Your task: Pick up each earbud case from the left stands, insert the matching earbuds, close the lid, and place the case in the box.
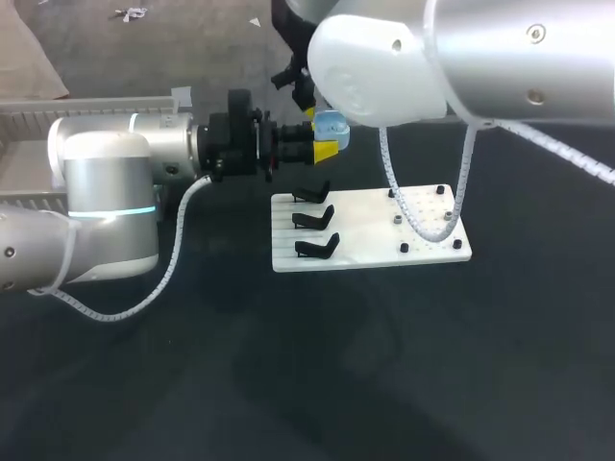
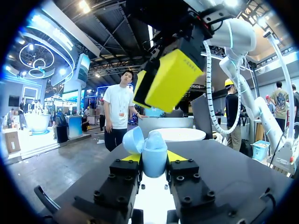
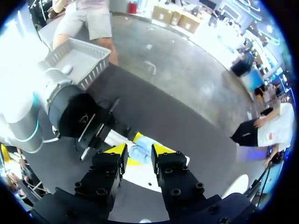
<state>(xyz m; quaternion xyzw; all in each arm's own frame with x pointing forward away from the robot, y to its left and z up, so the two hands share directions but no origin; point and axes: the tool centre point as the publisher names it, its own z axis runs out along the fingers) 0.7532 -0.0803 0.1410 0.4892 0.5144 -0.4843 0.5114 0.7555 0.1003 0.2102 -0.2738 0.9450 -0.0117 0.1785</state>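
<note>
A light blue earbud case (image 1: 330,123) with its lid open sits upright between the yellow tips of my left gripper (image 1: 327,144), which is shut on it above the far edge of the white plate (image 1: 375,252). In the left wrist view the case (image 2: 153,151) shows its raised lid. My right gripper (image 2: 161,83) hangs just above it, fingers shut on an earbud. In the right wrist view the case (image 3: 140,148) lies below the tips of the closed right gripper (image 3: 140,151). Three black stands (image 1: 315,218) on the plate are bare.
Small black pegs and a grey piece (image 1: 397,219) stand on the right half of the plate. A grey mesh box (image 3: 77,60) lies at the table's far left, behind my left arm (image 1: 106,182). My right arm (image 1: 461,58) crosses over the far right.
</note>
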